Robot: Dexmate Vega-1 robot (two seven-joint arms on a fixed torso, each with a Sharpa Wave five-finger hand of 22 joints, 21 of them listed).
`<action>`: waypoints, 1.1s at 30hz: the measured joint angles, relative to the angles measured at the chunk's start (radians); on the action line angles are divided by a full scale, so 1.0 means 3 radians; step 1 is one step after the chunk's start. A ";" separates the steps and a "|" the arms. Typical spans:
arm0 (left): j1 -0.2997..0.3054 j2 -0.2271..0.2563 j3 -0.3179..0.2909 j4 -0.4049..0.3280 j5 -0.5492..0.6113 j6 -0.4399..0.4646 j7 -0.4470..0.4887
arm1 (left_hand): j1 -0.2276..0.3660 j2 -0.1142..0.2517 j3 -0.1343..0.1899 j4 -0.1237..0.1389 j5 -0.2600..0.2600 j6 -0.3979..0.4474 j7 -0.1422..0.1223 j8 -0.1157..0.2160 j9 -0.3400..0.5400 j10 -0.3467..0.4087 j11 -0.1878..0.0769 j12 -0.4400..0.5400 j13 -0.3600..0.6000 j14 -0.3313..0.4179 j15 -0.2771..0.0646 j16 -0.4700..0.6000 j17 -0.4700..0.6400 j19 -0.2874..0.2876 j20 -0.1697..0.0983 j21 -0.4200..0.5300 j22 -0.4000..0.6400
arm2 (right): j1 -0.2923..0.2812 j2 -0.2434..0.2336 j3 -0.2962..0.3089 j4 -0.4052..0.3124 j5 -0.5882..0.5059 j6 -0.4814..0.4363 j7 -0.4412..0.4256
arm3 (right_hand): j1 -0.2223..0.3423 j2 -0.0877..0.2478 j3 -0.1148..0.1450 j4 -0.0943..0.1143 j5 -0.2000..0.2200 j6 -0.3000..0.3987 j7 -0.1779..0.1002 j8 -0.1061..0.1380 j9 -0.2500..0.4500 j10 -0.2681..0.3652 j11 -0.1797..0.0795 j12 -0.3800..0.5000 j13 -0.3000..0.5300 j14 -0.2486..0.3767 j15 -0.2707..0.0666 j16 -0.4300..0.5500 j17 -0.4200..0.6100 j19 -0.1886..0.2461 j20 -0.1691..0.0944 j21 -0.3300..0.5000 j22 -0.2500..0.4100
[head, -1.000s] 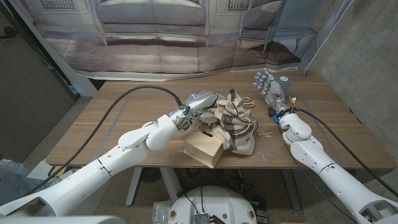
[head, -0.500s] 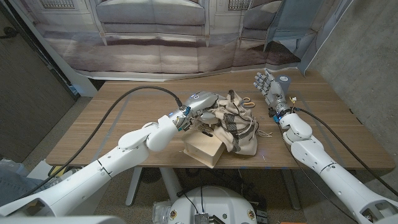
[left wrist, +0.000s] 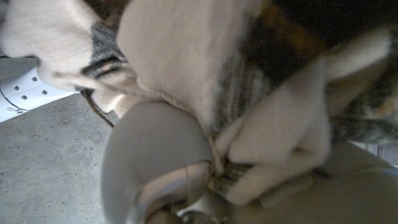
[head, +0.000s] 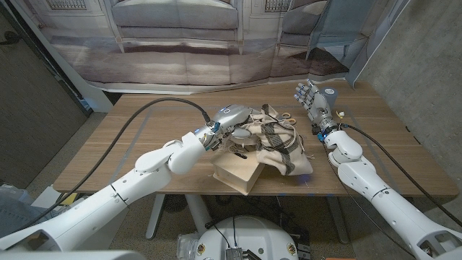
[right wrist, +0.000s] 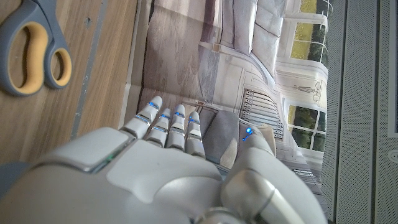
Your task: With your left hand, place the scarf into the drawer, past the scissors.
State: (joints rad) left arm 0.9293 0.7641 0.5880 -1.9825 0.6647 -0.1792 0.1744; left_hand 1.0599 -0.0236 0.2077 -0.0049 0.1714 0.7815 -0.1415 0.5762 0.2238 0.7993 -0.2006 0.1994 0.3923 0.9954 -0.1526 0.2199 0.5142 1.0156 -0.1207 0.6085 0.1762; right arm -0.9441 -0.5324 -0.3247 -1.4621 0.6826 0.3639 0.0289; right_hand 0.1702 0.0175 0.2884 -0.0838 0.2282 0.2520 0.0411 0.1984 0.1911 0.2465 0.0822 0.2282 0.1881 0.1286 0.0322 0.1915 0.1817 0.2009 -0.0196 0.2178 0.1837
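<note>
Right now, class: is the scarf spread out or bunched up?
Bunched up: the scarf lies crumpled in folds, held by the left hand.

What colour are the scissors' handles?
Grey with yellow-orange inner loops on the scissors, clearest in the right wrist view.

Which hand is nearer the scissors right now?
Right. The right hand stands just beside the scissors; the left hand grips the scarf across the pile.

A brown wooden counter [head: 144, 137] with a plank grain stands before a printed backdrop [head: 180, 43] of a grey sofa and panelled windows; grey concrete floor [left wrist: 43, 149] lies beneath.
</note>
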 measured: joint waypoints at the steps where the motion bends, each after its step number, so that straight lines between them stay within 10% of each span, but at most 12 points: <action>1: -0.0001 0.0000 -0.0001 -0.0001 -0.0001 0.0001 -0.0001 | -0.0033 -0.0015 -0.0007 0.0027 0.0009 0.0006 -0.0006 -0.0013 -0.0011 0.0000 0.0000 0.0000 -0.0008 0.0000 0.0000 -0.0006 0.0000 -0.0002 0.0012 -0.0009 0.0000 | 0.0000 0.0000 0.0000 0.0000 0.0000 0.0000 0.0000 | 0.0000 0.0000 0.0000 0.0000 0.0000 0.0000 0.0000 0.0000 0.0000 0.0000 0.0000 0.0000 0.0000 0.0000 0.0000 0.0000 0.0000 0.0000 0.0000 0.0000 0.0000; 33: -0.0025 0.0018 -0.0009 -0.0011 0.0005 0.0037 -0.0029 | -0.0358 -0.0148 -0.0122 0.0223 0.0097 0.0232 0.0114 -0.0196 -0.0096 -0.0049 -0.0021 -0.0013 -0.0071 -0.0226 0.0073 -0.0071 -0.0123 -0.0179 0.0188 -0.0155 0.0001 | 0.0020 0.0046 -0.0012 0.0059 -0.0008 0.0044 -0.0004 | 0.0000 0.0000 0.0000 0.0000 0.0000 0.0000 0.0000 0.0000 0.0000 0.0000 0.0000 0.0000 0.0000 0.0000 0.0000 0.0000 0.0000 0.0012 0.0012 0.0000 0.0000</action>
State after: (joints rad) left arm 0.9217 0.7694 0.5854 -1.9860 0.6663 -0.1683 0.1655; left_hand 0.9525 -0.0681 0.1712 0.0621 0.2004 0.8510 -0.1074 0.5175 0.1950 0.7847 -0.2069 0.1955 0.3711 0.9275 -0.1308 0.1984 0.4772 0.9619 -0.0643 0.5620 0.1764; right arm -0.9382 -0.5186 -0.3283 -1.4445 0.6802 0.3771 0.0279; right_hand 0.1702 0.0175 0.2885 -0.0838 0.2282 0.2519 0.0412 0.1984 0.1911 0.2465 0.0821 0.2282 0.1881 0.1286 0.0322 0.1915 0.1816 0.2045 -0.0161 0.2178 0.1836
